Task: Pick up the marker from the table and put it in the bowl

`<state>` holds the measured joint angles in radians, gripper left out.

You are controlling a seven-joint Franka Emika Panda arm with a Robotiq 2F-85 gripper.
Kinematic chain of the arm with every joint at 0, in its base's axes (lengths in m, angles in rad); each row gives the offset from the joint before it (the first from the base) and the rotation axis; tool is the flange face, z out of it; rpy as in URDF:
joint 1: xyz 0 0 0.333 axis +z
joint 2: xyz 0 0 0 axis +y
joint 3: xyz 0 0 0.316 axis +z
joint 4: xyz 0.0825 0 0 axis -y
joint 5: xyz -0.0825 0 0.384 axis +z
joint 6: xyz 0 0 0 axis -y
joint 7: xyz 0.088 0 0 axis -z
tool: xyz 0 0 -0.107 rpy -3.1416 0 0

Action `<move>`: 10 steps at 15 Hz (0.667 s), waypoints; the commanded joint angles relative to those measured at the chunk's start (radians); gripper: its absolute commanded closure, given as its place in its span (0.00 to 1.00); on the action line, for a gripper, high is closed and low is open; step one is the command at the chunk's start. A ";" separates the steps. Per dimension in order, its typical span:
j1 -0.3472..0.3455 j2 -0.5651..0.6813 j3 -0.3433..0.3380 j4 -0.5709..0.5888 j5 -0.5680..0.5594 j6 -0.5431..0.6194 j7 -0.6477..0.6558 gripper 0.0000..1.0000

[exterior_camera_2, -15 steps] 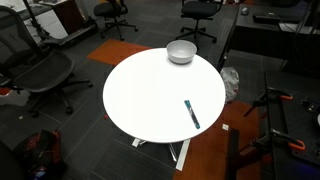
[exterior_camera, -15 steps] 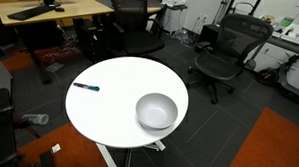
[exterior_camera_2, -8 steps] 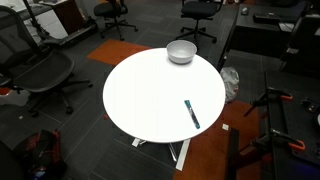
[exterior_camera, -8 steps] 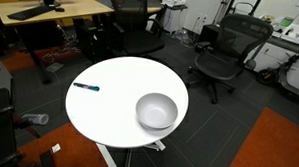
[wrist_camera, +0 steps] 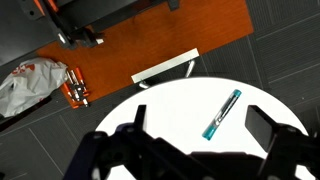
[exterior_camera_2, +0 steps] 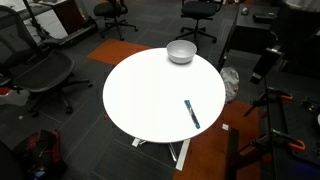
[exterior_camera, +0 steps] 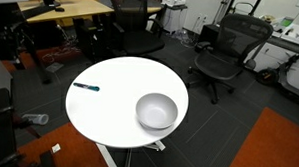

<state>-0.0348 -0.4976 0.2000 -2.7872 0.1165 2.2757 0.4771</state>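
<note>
Approach step; gripper [wrist_camera: 196, 118] hovering released, jaws wide, short of marker [wrist_camera: 221, 113] at wrist view center-right; next: lowering, aligning w/ marker; bowl [exterior_camera: 157, 111] waiting lower right.

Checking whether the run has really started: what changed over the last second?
The arm has swung into an exterior view, beyond the table; nothing was taken hold of. The marker and the bowl stayed put, apart on the table.
</note>
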 commanded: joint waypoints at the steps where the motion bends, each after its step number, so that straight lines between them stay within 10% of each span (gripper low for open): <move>1: 0.020 0.111 0.059 0.001 0.000 0.089 0.136 0.00; 10: 0.068 0.382 0.070 0.013 -0.030 0.385 0.326 0.00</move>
<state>0.0179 -0.2015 0.2782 -2.7869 0.1143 2.5701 0.7357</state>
